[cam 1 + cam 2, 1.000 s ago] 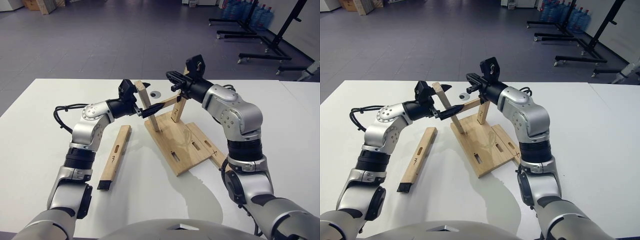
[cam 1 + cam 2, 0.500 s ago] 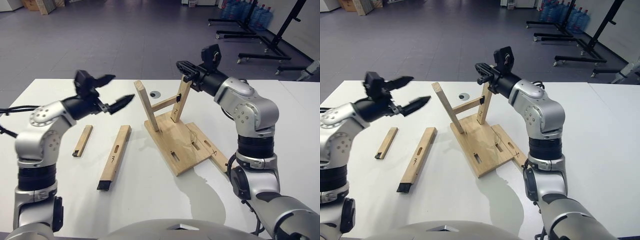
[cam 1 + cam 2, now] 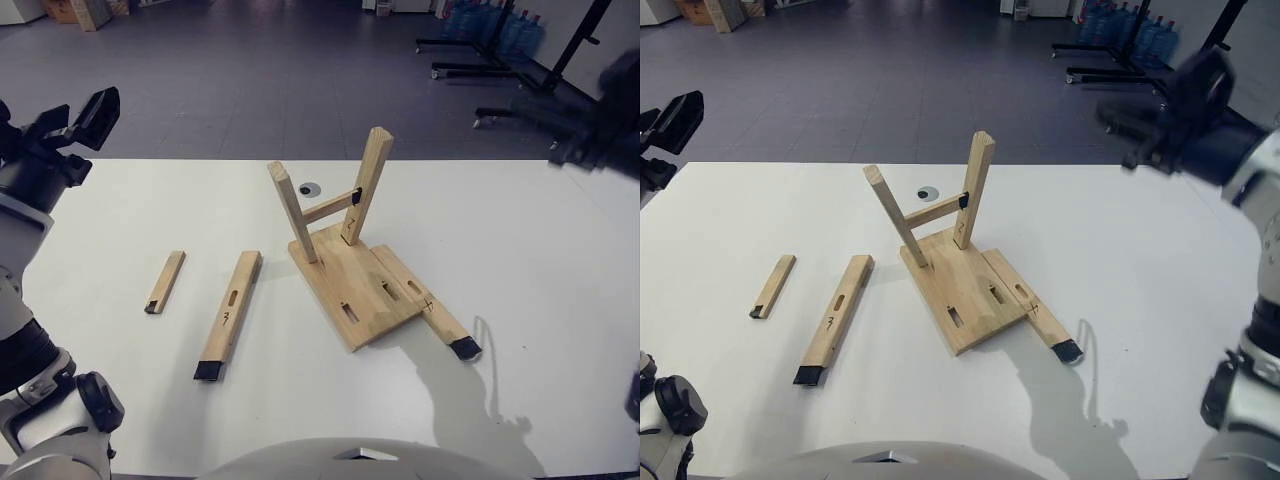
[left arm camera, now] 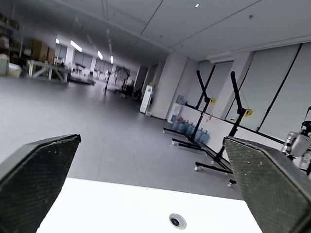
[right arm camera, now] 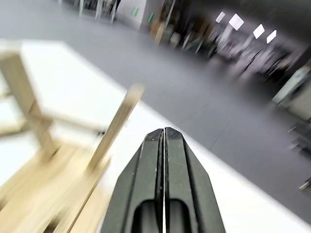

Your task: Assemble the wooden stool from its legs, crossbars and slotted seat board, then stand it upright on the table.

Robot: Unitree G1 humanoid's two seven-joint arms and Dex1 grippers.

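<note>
The slotted seat board (image 3: 372, 300) lies flat mid-table. Two legs stand in it: a tilted left leg (image 3: 293, 212) and a taller right leg (image 3: 369, 183), joined by a crossbar (image 3: 329, 207). A third leg (image 3: 437, 319) with a black cap lies against the board's right edge. A fourth leg (image 3: 230, 314) and a short crossbar (image 3: 165, 281) lie loose to the left. My left gripper (image 3: 72, 118) hangs open, high at the far left, with its pads (image 4: 36, 177) wide apart and holding nothing. My right gripper (image 3: 1130, 130) is raised at the far right, and its fingers (image 5: 164, 145) are shut on nothing.
A round grommet hole (image 3: 311, 188) sits in the white table (image 3: 520, 250) behind the stool. Bare tabletop spreads to the right and front. Black stands (image 3: 520, 95) and water bottles are on the floor beyond the table.
Both arms have pulled back and up from the standing legs, the left to the far left, the right to the far right. The legs and crossbar stay standing, and the third leg now shows.
</note>
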